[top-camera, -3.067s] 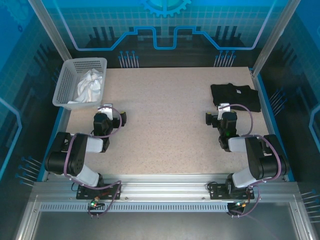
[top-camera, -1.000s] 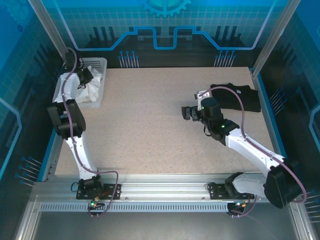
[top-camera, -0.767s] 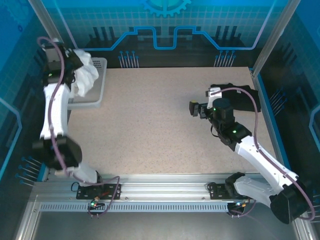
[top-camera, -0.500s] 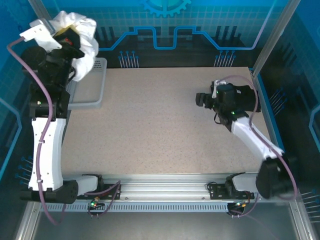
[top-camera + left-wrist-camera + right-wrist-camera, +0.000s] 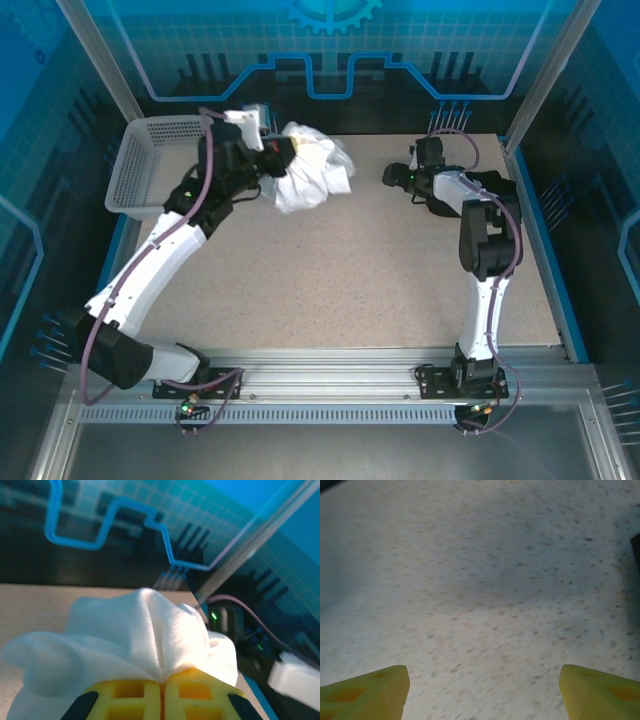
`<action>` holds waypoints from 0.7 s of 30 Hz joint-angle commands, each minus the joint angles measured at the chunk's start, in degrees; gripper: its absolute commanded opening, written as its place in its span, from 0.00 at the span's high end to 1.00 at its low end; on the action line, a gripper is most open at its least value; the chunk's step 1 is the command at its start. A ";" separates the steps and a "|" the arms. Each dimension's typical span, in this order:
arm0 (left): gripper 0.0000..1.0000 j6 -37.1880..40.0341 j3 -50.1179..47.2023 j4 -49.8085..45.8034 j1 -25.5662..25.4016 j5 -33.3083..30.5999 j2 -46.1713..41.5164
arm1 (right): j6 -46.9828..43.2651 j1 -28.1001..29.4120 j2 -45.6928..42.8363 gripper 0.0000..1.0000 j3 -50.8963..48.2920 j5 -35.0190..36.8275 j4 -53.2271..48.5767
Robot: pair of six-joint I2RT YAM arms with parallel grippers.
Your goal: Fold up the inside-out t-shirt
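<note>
The inside-out t-shirt [image 5: 312, 178] is a crumpled white bundle hanging just above the back of the table, right of the basket. My left gripper [image 5: 276, 158] is shut on its upper left edge. In the left wrist view the yellow fingertips [image 5: 125, 695] meet with a pinched fold of the t-shirt [image 5: 140, 630] between them, under my left gripper [image 5: 162, 682]. My right gripper [image 5: 392, 177] is at the back right, pointing left toward the shirt and apart from it. In the right wrist view my right gripper [image 5: 482, 695] is open over bare tabletop, with nothing between its fingers.
A white mesh basket [image 5: 150, 165] stands empty at the back left corner. A black folded garment [image 5: 507, 195] lies at the back right, partly hidden by the right arm. The speckled tabletop [image 5: 330, 280] stretches toward the near edge.
My left gripper lifted the t-shirt out of the basket, swung it up high, then brought it right and down over the table. The right arm swung toward the back, its jaws narrowing a little.
</note>
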 commanded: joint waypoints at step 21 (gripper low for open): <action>1.00 -3.33 -12.82 6.69 -13.74 -0.68 -0.47 | 3.13 -13.11 3.60 0.23 8.15 -4.40 -12.83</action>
